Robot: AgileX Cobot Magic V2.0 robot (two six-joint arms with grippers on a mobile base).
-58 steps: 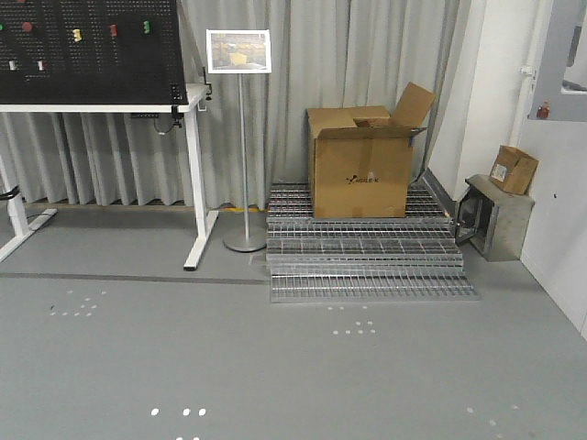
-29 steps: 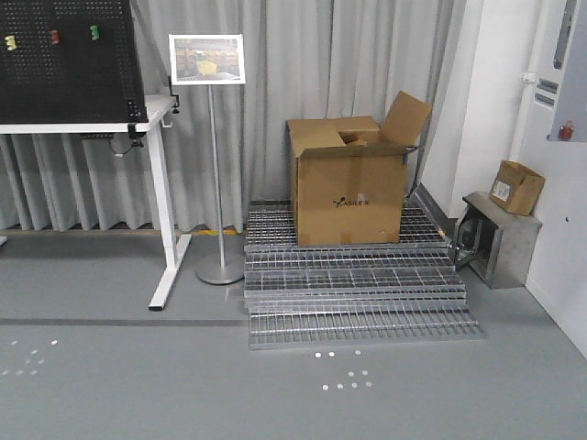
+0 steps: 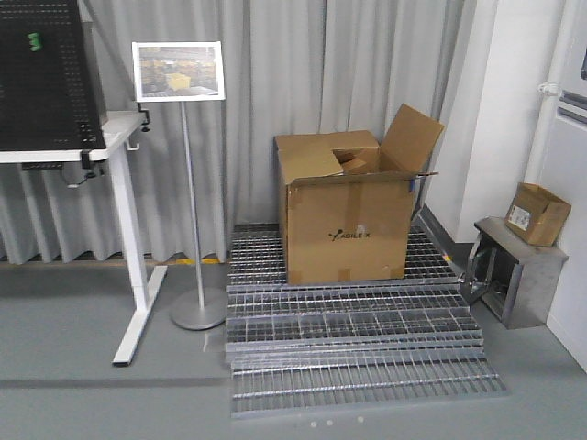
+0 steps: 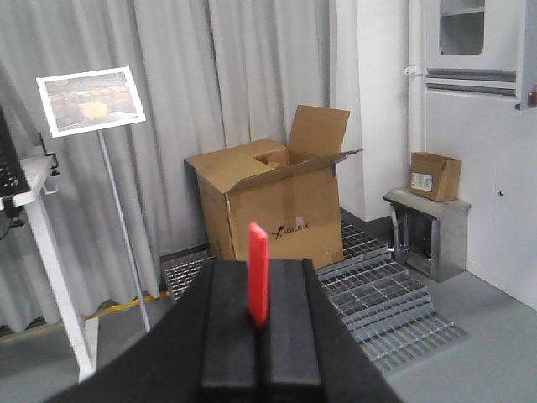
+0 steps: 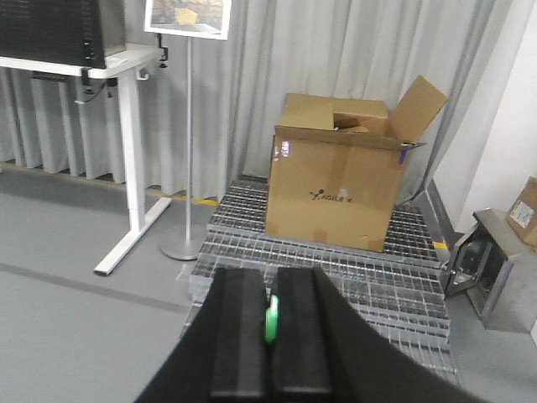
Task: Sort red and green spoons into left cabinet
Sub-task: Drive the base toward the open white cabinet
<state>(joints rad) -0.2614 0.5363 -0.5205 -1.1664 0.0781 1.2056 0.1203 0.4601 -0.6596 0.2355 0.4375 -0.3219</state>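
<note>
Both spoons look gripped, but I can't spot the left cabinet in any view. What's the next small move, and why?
Probably turn the base a little to look for the left cabinet, both grippers kept shut. The left gripper pinches the red spoon, the right gripper the green spoon, and the views show a cardboard box, grating steps, curtain and a white cabinet on the right, but no left cabinet yet.
</note>
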